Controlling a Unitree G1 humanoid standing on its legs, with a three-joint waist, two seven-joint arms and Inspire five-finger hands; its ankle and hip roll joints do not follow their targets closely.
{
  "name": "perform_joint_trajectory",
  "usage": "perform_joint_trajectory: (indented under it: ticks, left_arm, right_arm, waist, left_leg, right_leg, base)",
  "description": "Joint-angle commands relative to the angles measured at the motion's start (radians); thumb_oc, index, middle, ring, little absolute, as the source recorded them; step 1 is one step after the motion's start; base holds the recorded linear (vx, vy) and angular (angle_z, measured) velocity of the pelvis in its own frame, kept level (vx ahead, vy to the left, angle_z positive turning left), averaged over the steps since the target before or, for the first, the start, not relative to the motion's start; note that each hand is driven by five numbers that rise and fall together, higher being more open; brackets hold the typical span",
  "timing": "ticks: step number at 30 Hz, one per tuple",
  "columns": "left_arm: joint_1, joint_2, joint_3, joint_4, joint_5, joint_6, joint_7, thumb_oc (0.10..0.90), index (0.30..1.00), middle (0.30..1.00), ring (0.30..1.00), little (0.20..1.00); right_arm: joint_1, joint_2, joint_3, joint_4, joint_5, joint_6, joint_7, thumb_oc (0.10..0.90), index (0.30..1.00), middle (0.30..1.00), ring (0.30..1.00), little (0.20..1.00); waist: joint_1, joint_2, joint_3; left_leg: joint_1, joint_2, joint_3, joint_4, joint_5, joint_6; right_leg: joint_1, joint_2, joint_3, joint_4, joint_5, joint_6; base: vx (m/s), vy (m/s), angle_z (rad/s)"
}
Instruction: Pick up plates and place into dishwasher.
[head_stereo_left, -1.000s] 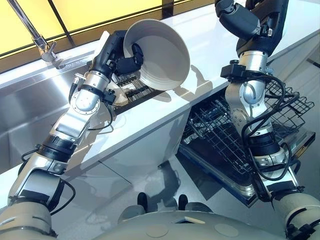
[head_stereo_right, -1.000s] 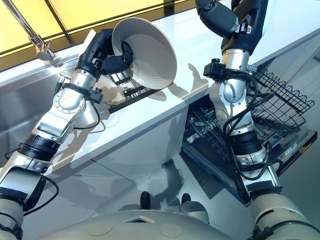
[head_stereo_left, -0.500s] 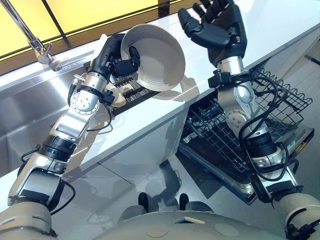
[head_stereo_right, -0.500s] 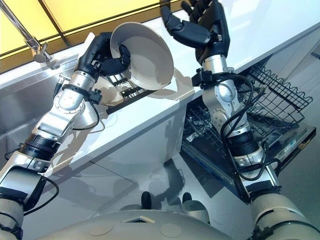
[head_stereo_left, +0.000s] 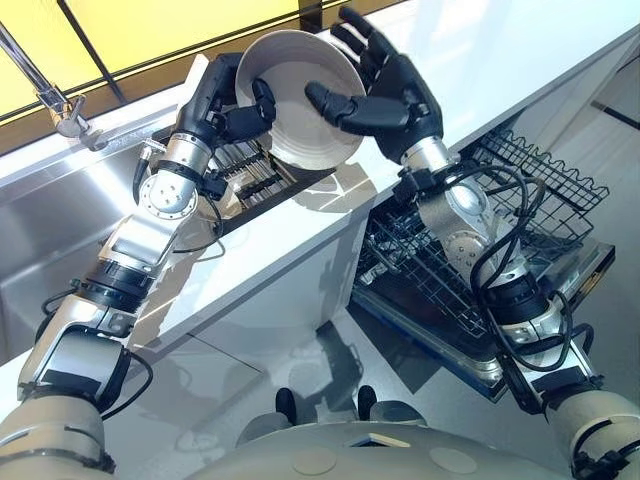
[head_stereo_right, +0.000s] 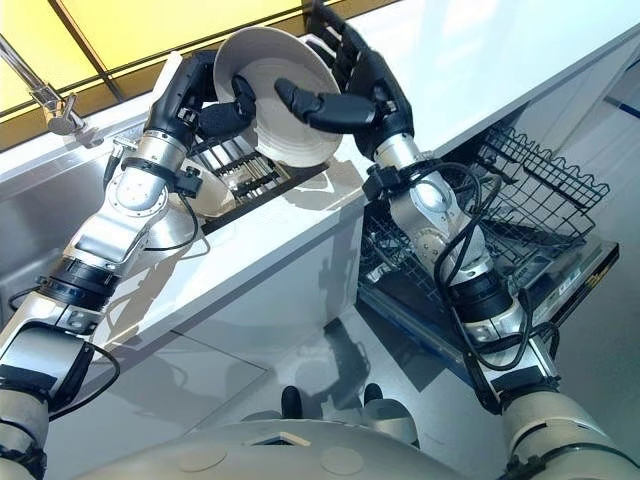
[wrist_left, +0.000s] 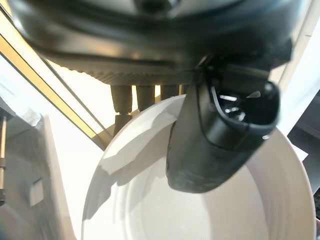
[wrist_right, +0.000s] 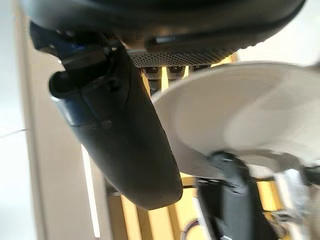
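The plate (head_stereo_left: 290, 70) is a deep white one, held up on edge in the air above the surface (head_stereo_left: 480, 70), its hollow face turned toward the robot. It looks like glazed ceramic: stiff, fairly heavy for its size, smooth enough to slip, and likely to chip or break if it drops or knocks the edge of the surface. The safest hold is across the rim, with a thumb on the inner face and fingers behind.

The left hand (head_stereo_left: 222, 105) has that hold. Its thumb (wrist_left: 220, 130) presses on the inside of the plate and its fingers (wrist_left: 145, 97) are curled behind the rim, so it is clamped on the plate.

The right hand (head_stereo_left: 395, 90) brackets the opposite rim. Its thumb reaches across the plate's face and its fingers (head_stereo_left: 360, 40) are straight and spread behind the top edge. It does not look closed yet, though whether the thumb touches the glaze is hard to tell.

A dark drying rack (head_stereo_left: 262, 178) lies on the surface just below the plate, beside the sink (head_stereo_left: 50, 240). The dishwasher rack (head_stereo_left: 545, 185) stands pulled out low on the robot's right, well apart from the plate.
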Motion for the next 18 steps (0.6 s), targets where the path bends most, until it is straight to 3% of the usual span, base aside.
perform_joint_trajectory:
  ticks: [1,10,11,12,14,16,18]
  left_arm:
    - [-0.211,0.024,0.004,0.024,0.026,-0.1,0.067,0.1,0.3,0.3,0.3,0.2]
    - [-0.219,0.033,-0.017,0.02,0.002,-0.114,0.057,0.1,0.3,0.3,0.3,0.2]
    - [-0.218,0.032,-0.017,0.015,-0.006,-0.115,0.047,0.1,0.3,0.3,0.3,0.2]
    - [-0.216,0.03,-0.02,0.012,-0.007,-0.118,0.041,0.1,0.3,0.3,0.3,0.2]
    - [-0.216,0.026,-0.027,0.001,-0.024,-0.124,0.021,0.1,0.3,0.3,0.3,0.2]
    - [-0.214,0.017,-0.033,-0.014,-0.037,-0.124,0.0,0.1,0.3,0.3,0.3,0.2]
    - [-0.212,0.01,-0.041,-0.032,-0.059,-0.116,-0.023,0.1,0.3,0.3,0.3,0.2]
  right_arm:
    - [-0.062,-0.011,-0.014,-0.094,0.024,-0.049,0.045,0.8,0.9,0.9,0.9,0.9]
    - [-0.073,-0.02,0.02,-0.053,0.017,-0.024,0.051,0.8,0.9,0.9,0.9,0.9]
    - [-0.074,-0.019,0.02,-0.051,0.018,-0.024,0.049,0.709,0.822,0.822,0.822,0.809]
    - [-0.073,-0.016,0.023,-0.052,0.018,-0.019,0.045,0.567,0.7,0.7,0.7,0.667]
    - [-0.076,-0.014,0.029,-0.047,0.024,-0.013,0.037,0.531,0.669,0.669,0.669,0.631]
    - [-0.076,-0.008,0.034,-0.042,0.027,-0.022,0.029,0.38,0.54,0.54,0.54,0.48]
    - [-0.08,-0.003,0.038,-0.041,0.036,-0.035,0.015,0.127,0.324,0.324,0.324,0.227]
  waist:
    - [0.02,-0.001,-0.105]
    - [0.026,-0.006,-0.101]
    - [0.027,-0.007,-0.101]
    - [0.028,-0.006,-0.101]
    - [0.03,-0.007,-0.1]
    - [0.032,-0.008,-0.1]
    - [0.033,-0.008,-0.098]
  left_leg:
    - [0.033,-0.04,0.062,0.007,-0.096,0.015]
    - [0.032,-0.037,0.056,0.008,-0.093,0.014]
    - [0.032,-0.038,0.053,0.008,-0.093,0.015]
    - [0.032,-0.038,0.052,0.008,-0.092,0.015]
    - [0.031,-0.038,0.051,0.009,-0.091,0.015]
    - [0.031,-0.037,0.05,0.008,-0.091,0.014]
    - [0.032,-0.036,0.049,0.007,-0.09,0.014]
  right_leg:
    - [-0.043,0.052,-0.02,0.135,-0.109,0.026]
    - [-0.037,0.055,-0.023,0.136,-0.113,0.021]
    - [-0.037,0.057,-0.023,0.135,-0.113,0.02]
    - [-0.036,0.057,-0.024,0.135,-0.113,0.02]
    - [-0.035,0.056,-0.025,0.134,-0.113,0.02]
    - [-0.034,0.057,-0.026,0.133,-0.113,0.02]
    - [-0.033,0.057,-0.027,0.132,-0.112,0.021]
  base:
    - [0.0,0.0,0.0]
    - [0.0,0.0,0.0]
    - [0.0,0.0,0.0]
    - [0.0,0.0,0.0]
    - [0.0,0.0,0.0]
    - [0.0,0.0,0.0]
    - [0.0,0.0,0.0]
